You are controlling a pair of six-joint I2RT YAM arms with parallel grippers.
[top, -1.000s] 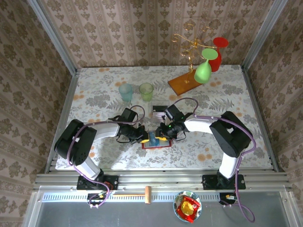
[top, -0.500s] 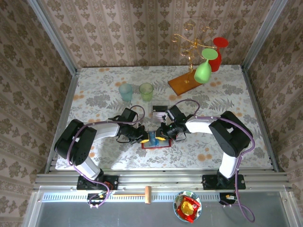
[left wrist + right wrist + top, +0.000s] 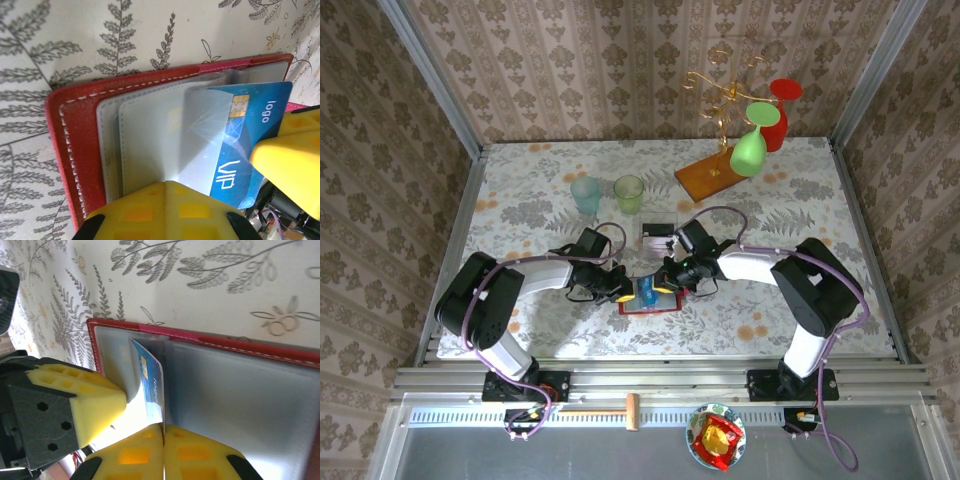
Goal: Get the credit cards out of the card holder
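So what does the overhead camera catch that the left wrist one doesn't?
Overhead: a teal cup, a green cup, a green glass, a red glass, a stand. Left wrist: on the blue card, a chip, VIP and logo lettering; white stitching on the red card holder. Shared: that holder lying open, the card poking out.

A: How are the two arms built?
B: The left arm [image 3: 485, 300] and the right arm [image 3: 815, 290] share chunky black joints and white links (a purplish cable [image 3: 717, 209] loops along each).
A: And the left pincer [image 3: 620, 290] and right pincer [image 3: 665, 284]?
B: Blocky yellow fingers [image 3: 130, 460] with square dimples. The left one's finger carries a black backing [image 3: 40, 425] dotted with hexagonal holes.
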